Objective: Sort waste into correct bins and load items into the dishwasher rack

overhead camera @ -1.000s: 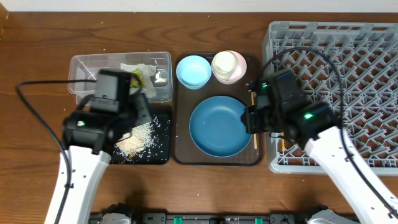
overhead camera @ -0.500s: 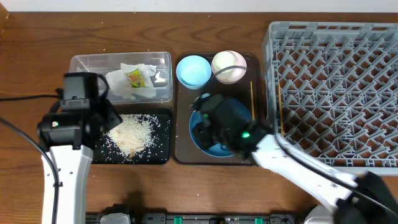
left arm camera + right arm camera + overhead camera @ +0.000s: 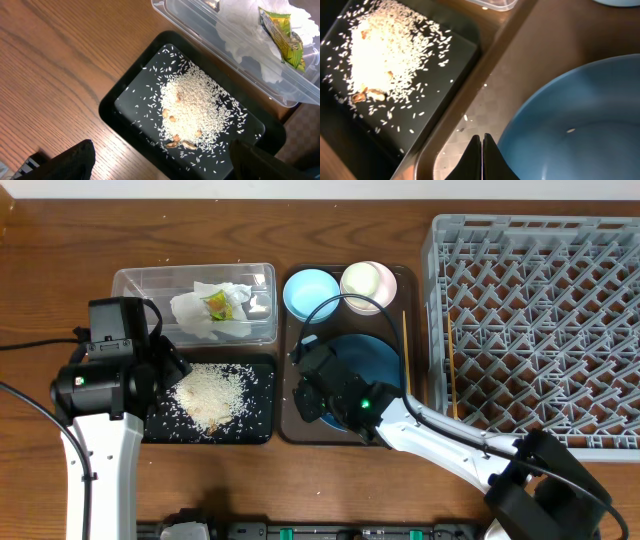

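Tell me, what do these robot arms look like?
The left arm and right arm are alike: smooth white tubular links, boxy black joint housings with a small green light, and thin black cables trailing off. The left gripper and right gripper each end in two black fingers.

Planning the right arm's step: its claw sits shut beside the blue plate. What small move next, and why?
Probably open the right claw and straddle the blue plate at its rim: the tips are shut beside it, and the plate lies on the brown tray.
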`<state>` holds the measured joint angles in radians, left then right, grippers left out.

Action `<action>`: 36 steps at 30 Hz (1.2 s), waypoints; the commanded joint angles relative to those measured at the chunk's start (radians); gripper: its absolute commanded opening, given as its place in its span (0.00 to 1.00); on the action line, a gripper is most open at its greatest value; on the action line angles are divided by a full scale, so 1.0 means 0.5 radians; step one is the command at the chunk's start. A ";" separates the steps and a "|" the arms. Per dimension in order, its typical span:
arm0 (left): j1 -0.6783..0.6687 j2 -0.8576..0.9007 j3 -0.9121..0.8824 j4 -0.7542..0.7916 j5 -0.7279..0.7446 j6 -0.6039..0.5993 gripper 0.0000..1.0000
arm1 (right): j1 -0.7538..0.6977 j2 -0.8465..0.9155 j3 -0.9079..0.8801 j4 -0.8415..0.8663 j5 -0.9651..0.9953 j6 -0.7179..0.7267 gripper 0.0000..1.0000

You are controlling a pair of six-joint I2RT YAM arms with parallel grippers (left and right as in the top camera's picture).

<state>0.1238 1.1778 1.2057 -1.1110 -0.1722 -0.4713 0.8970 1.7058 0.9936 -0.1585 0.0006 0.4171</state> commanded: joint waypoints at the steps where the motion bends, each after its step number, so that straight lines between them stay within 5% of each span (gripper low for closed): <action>1: 0.010 -0.005 0.043 -0.007 -0.047 -0.003 0.89 | 0.007 -0.072 0.037 -0.042 0.185 0.009 0.01; 7: 0.010 -0.005 0.043 -0.007 -0.047 -0.003 0.89 | -0.058 -0.082 0.036 -0.330 0.407 0.030 0.01; 13: 0.010 -0.005 0.043 -0.007 -0.047 -0.003 0.90 | -0.040 0.013 0.030 -0.531 0.332 0.342 0.01; 36: 0.010 -0.005 0.043 -0.007 -0.047 -0.003 0.91 | 0.015 0.191 0.025 0.105 -0.221 0.391 0.06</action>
<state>0.1238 1.1778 1.2057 -1.1114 -0.1726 -0.4709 0.8906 1.7985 0.9981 -0.1230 -0.0811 0.5991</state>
